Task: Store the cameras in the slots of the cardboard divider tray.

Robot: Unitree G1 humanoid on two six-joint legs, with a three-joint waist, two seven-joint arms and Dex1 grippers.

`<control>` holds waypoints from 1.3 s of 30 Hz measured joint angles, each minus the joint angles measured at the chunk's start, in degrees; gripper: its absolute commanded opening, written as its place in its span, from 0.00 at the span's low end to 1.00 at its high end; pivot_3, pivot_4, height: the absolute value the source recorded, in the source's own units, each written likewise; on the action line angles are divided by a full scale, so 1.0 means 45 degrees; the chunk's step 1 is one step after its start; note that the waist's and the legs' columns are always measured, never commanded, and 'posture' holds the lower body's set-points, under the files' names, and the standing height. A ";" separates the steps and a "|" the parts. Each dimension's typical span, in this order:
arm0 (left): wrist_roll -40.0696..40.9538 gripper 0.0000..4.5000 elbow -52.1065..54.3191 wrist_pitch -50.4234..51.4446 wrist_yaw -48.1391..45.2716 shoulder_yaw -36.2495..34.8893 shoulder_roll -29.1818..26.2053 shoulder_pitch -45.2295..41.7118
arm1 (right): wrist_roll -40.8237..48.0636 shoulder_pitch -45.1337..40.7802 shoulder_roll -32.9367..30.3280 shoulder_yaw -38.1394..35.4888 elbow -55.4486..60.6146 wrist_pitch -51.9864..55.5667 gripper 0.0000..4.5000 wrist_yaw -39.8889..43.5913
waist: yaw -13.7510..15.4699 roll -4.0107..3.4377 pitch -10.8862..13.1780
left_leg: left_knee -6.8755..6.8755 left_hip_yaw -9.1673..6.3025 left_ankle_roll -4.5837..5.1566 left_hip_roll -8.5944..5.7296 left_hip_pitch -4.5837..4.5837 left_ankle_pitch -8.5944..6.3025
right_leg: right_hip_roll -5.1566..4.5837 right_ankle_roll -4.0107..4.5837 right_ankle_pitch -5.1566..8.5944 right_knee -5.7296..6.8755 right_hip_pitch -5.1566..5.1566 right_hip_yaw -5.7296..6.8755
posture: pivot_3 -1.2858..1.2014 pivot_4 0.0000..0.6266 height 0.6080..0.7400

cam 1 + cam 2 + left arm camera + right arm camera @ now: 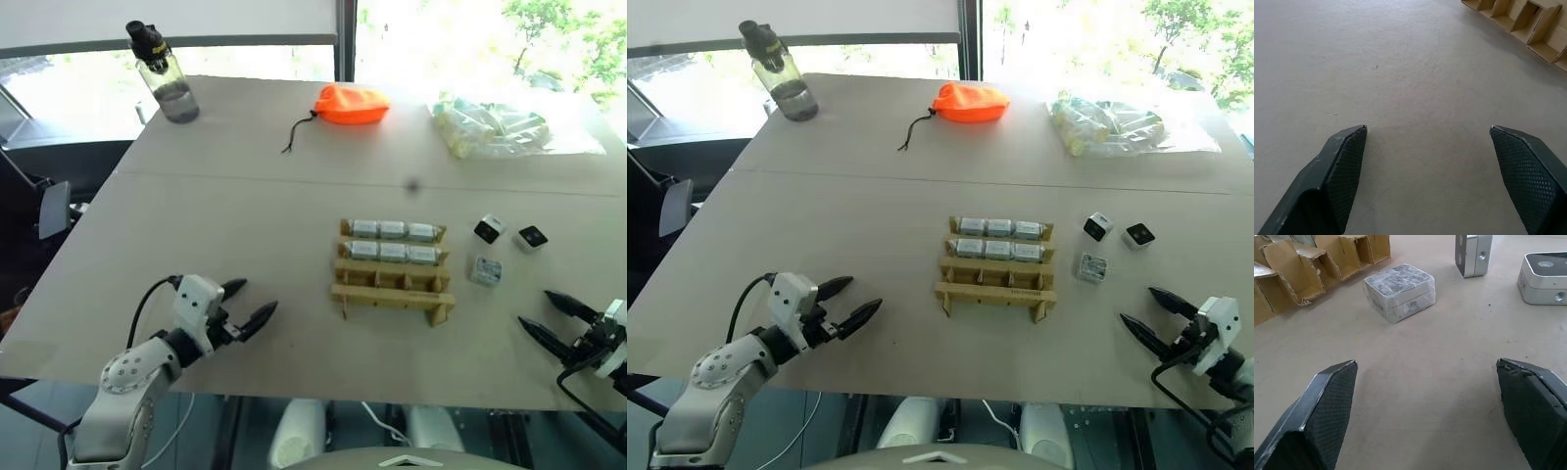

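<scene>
Both pincers gape empty — left pincer [245,304], right pincer [549,315].

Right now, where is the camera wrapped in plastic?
The wrapped camera lies on the table just right of the cardboard tray, nearer than two bare cameras.

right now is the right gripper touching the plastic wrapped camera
Apart. The right wrist view shows bare table between the open right gripper and the wrapped camera, which lies well ahead of the jaws.
</scene>
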State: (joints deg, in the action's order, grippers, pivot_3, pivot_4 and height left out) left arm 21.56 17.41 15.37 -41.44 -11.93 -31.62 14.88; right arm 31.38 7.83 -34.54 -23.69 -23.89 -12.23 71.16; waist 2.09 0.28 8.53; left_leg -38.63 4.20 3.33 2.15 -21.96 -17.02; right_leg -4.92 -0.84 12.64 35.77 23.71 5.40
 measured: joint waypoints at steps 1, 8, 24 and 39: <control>0.0004 0.93 0.0000 -0.0005 -0.0010 -0.0001 0.0000 0.0003 | 0.0000 0.0001 0.0001 0.0000 0.0000 -0.0005 1.00 0.0003 | 0.0000 0.0000 0.0000 | 0.0000 0.0000 0.0000 0.0000 0.0000 0.0000 | 0.0001 0.0000 0.0000 0.0000 0.0000 0.0000 | 0.52 0.24 0.89; 0.0164 0.93 -0.0115 -0.0636 -0.0560 0.0013 0.0138 0.0337 | 0.0002 0.0025 0.0011 0.0019 0.0051 -0.0016 1.00 -0.0052 | -0.0002 0.0000 0.0001 | -0.0001 0.0005 0.0000 -0.0001 0.0002 0.0001 | 0.0005 0.0000 0.0000 0.0002 0.0000 -0.0001 | 0.52 0.24 0.89; 0.0659 0.93 -0.0278 -0.0649 -0.0757 -0.0004 0.0278 0.0362 | -0.0164 -0.0825 0.0046 0.0040 0.0078 0.0463 1.00 -0.1346 | -0.0028 0.0000 0.0000 | -0.0014 0.0045 0.0001 0.0001 0.0025 0.0003 | 0.0032 -0.0005 -0.0003 0.0024 -0.0003 -0.0011 | 0.52 0.24 0.89; 0.3488 0.93 0.3107 0.2425 -0.2227 -0.0314 -0.2791 -0.1826 | -0.2480 -0.3653 -0.0174 0.0869 -0.0824 0.1962 1.00 -0.5260 | -0.0209 -0.0009 0.0010 | -0.0026 0.0045 -0.0074 0.0000 0.0006 0.0046 | 0.0102 -0.0054 -0.0032 0.0030 -0.0002 -0.0047 | 0.52 0.24 0.89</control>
State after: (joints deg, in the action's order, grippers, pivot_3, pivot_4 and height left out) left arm 37.26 31.39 26.29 -51.47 -13.34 -44.18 6.67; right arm 20.23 -8.61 -35.32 -19.78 -27.59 -3.40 47.50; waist 1.15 0.24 8.57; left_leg -38.74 4.41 3.00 2.15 -21.93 -16.81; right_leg -4.47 -1.08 12.49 35.91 23.71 5.19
